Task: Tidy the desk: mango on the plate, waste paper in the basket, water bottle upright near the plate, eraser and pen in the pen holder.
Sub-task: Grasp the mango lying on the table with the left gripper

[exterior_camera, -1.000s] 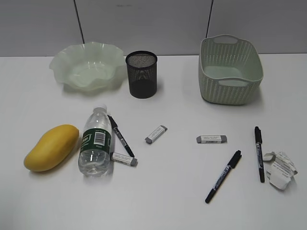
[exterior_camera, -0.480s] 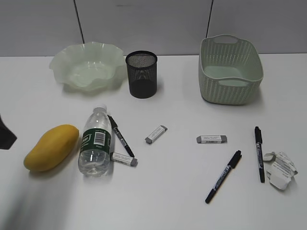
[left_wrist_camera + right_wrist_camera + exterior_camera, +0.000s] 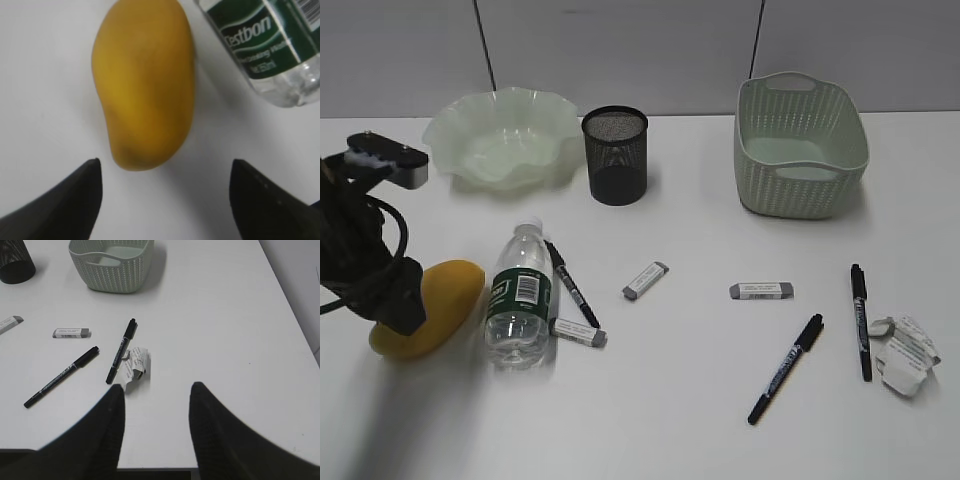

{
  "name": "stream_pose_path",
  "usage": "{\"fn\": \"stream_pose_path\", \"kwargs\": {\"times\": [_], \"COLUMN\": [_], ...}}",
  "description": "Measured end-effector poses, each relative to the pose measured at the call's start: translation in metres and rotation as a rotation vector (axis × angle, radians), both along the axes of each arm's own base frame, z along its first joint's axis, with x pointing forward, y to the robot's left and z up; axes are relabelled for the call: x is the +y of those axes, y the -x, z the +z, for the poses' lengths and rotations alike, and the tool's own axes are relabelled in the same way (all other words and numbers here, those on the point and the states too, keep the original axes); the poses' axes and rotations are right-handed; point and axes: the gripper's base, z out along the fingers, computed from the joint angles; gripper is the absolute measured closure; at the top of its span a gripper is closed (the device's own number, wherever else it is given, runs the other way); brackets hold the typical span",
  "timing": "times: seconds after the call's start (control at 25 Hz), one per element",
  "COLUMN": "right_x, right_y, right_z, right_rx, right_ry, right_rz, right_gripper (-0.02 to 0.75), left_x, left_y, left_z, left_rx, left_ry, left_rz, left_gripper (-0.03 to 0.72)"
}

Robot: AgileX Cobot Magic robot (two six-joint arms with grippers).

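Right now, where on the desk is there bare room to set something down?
Bare: between the pen holder and basket, and the front middle. Crowded: around the bottle and mango, and by the paper.

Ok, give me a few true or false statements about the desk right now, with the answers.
1. The mango lies on the desk, not on the plate. True.
2. The water bottle stands upright. False: it lies on its side beside the mango.
3. The left gripper is open, fingers apart near the mango's end. True.
4. The waste paper is in the basket. False: it lies on the desk beside a pen.
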Motion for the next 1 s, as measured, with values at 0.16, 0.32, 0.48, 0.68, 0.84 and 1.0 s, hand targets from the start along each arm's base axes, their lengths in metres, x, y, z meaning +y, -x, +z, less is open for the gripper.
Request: {"fn": "stream_pose_path", "kwargs": {"times": [0.16, 0.32, 0.48, 0.68, 0.84, 1.0], "right_x": [0.000, 0.000, 0.000, 0.000, 0.000, 0.000], "right_y": [0.000, 0.000, 0.000, 0.000, 0.000, 0.000], "right_z": [0.000, 0.000, 0.000, 0.000, 0.000, 0.000], "right_rx": [0.000, 0.000, 0.000, 0.000, 0.000, 0.000], "right_ry": [-0.001, -0.001, -0.001, -0.001, -0.001, -0.001], "right_rz": [0.000, 0.000, 0.000, 0.000, 0.000, 0.000], "right_gripper": [0.388, 0.388, 0.388, 0.388, 0.388, 0.388], "left_x": [0.000, -0.001, -0.002, -0.002, -0.003, -0.004], "left_y": [-0.008, -0.012, -0.015, -0.016, -0.017, -0.018], "left_z": [-0.016, -0.020, -0.020, -0.021, -0.035, -0.045], "left_rx": [0.001, -0.023, -0.058, -0.057, -0.009, 0.017], "left_ry": [-0.031, -0.025, -0.016, -0.016, -0.029, -0.032], "left_rz": [-0.020, -0.020, -0.020, -0.020, -0.019, -0.016], "left_gripper": [0.088, 0.088, 0.088, 0.088, 0.088, 0.088]}}
